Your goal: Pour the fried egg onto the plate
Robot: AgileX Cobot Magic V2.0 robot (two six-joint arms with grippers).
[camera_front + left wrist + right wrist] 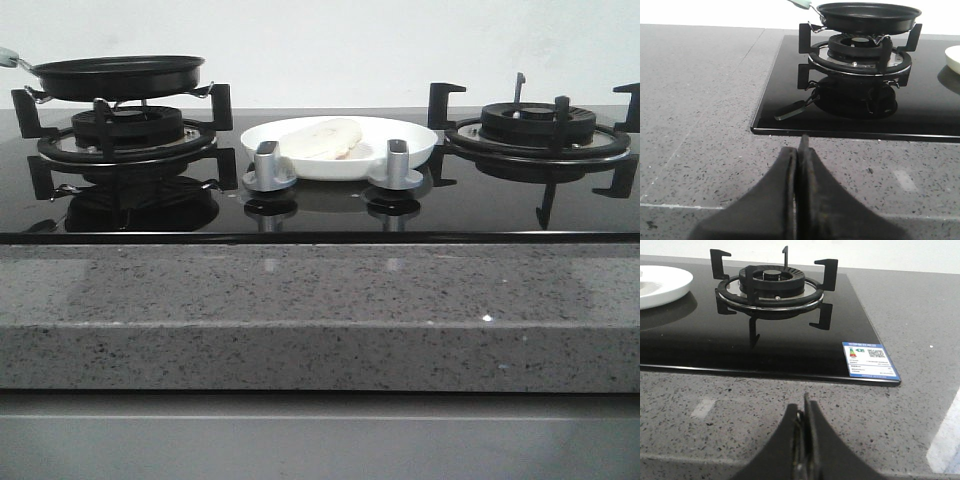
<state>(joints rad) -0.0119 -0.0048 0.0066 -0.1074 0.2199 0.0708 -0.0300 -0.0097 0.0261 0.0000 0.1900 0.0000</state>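
The fried egg, pale cream and flat, lies tilted in the white plate at the middle of the black glass hob. The plate's rim also shows in the left wrist view and the right wrist view. A black frying pan sits on the left burner, its pale handle pointing left; it appears too in the left wrist view. My left gripper is shut and empty over the grey countertop, short of the hob's edge. My right gripper is shut and empty over the countertop on the right side.
Two silver knobs stand in front of the plate. The right burner with its black pan support is bare. A speckled grey stone counter surrounds the hob. A label sticker sits on the hob's near right corner.
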